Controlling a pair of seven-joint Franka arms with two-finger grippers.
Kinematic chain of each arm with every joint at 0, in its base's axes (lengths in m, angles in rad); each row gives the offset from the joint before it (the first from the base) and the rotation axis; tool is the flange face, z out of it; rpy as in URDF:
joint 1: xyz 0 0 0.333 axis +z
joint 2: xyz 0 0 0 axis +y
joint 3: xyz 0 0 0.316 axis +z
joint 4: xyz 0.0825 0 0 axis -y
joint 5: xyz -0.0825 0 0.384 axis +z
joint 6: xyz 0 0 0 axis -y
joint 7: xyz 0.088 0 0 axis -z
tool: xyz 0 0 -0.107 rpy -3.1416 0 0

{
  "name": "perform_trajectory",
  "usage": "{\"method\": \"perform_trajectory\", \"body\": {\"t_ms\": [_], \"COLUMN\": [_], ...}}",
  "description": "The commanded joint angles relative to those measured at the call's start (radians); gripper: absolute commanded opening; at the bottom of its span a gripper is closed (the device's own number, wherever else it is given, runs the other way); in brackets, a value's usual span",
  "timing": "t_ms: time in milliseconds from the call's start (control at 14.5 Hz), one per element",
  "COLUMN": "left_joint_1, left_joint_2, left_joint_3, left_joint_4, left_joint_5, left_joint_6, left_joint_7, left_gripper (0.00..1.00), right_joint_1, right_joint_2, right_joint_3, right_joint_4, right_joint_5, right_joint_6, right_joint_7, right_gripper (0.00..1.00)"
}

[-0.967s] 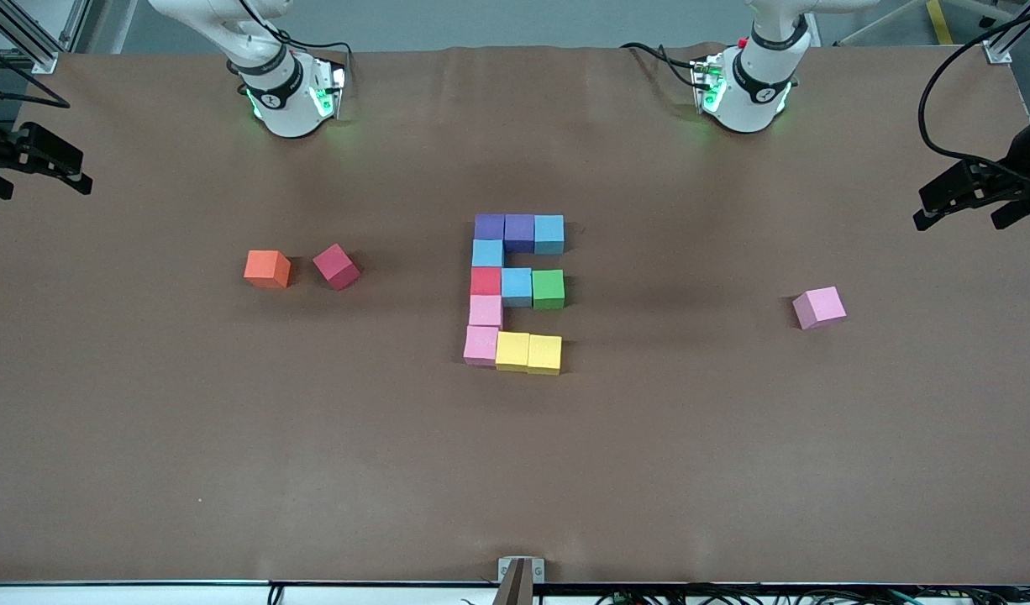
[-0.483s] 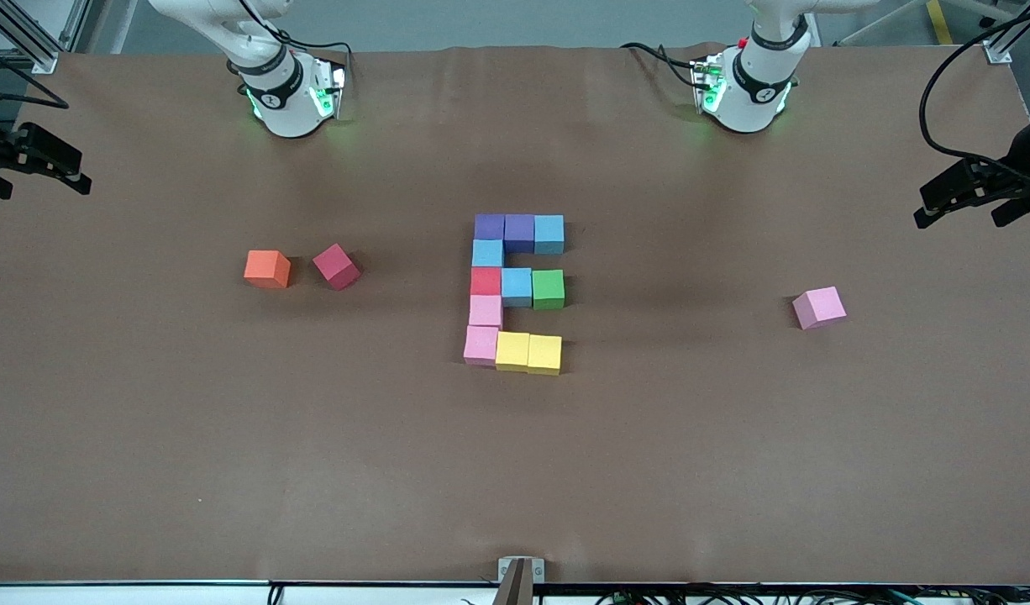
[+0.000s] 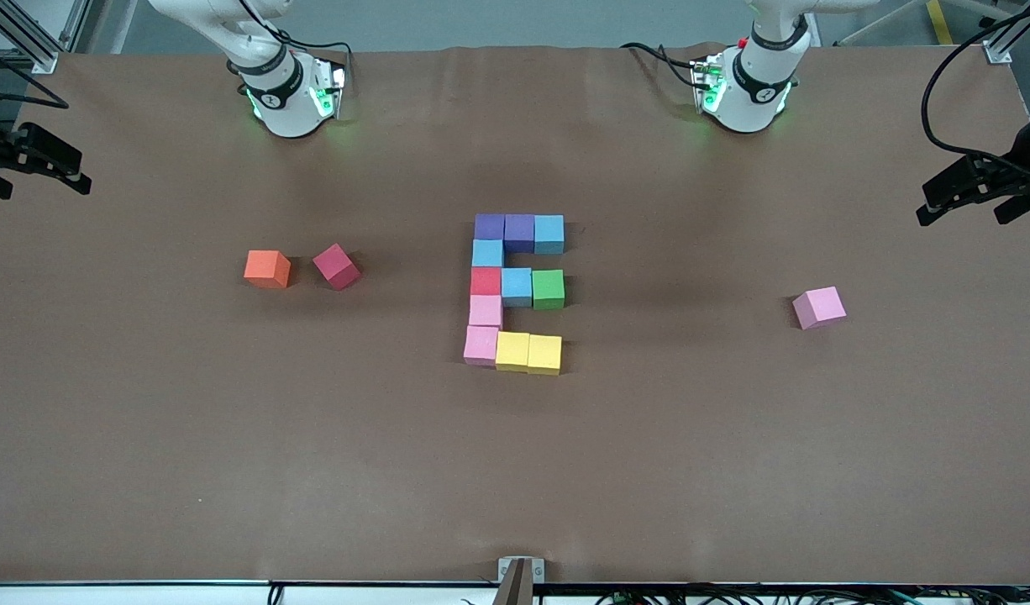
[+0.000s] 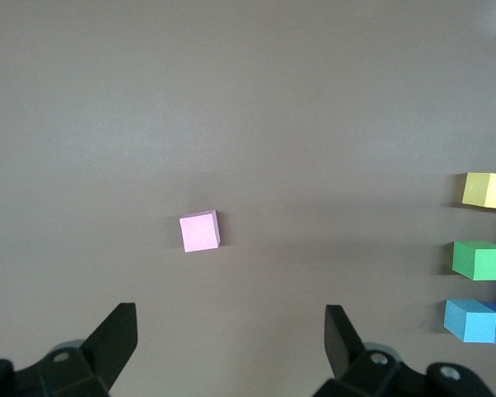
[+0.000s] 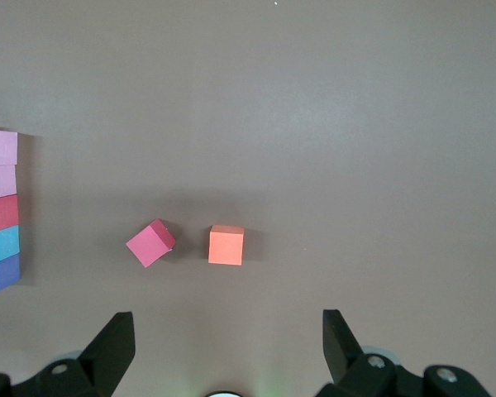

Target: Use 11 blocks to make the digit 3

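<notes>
Only the left gripper (image 3: pixel 959 218) is shifting since a second ago, drifting a touch toward twelve o'clock (twelve taken toward the arms' bases in the front view). The cubes and the right gripper (image 3: pixel 48 191) are keeping their places.

The figure (image 3: pixel 487 252) is sitting mid-table as eleven matte foam cubes with crisp square edges, touching one another. Its spine is running from twelve to six: a purple cube (image 3: pixel 489 226), a light blue cube (image 3: pixel 487 252), a red cube (image 3: pixel 486 281) and two pink cubes (image 3: pixel 486 310). Three prongs are pointing toward three o'clock: purple and light blue at twelve, light blue and a green cube (image 3: pixel 548 287) in the middle, and two yellow cubes (image 3: pixel 528 352) at six.

A loose pink cube (image 3: pixel 818 307) is lying well apart at three o'clock, turned slightly askew. At nine o'clock an orange cube (image 3: pixel 266 269) and a crimson cube (image 3: pixel 336 266) are resting near each other, not touching, the crimson one rotated.

The left gripper is hanging over the table (image 3: pixel 515 470) edge at two o'clock with its fingers spread wide and holding nothing. The right gripper is waiting likewise at ten o'clock, spread and empty. The smooth brown cloth is lying bare and wide all round the figure, with gaps between the prongs.
</notes>
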Motion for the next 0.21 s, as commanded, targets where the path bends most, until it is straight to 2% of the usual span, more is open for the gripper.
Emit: {"method": "perform_trajectory", "body": {"t_ms": [0,138], "left_joint_1": [0.004,0.004], "left_joint_2": [-0.016,-0.017], "left_joint_3": [0.000,0.000], "left_joint_4": [0.001,0.001], "left_joint_5": [-0.015,-0.017], "left_joint_6": [-0.016,-0.016], "left_joint_7": [-0.006,-0.009], "left_gripper": [1.00,1.00], "right_joint_1": [-0.011,-0.009], "right_joint_2": [-0.014,-0.014], "right_joint_3": [0.007,0.007], "right_joint_4": [-0.012,-0.012], "right_joint_5": [0.000,0.000], "right_joint_6": [0.005,0.005], "right_joint_7": [-0.005,-0.005], "right_gripper": [1.00,1.00]}}
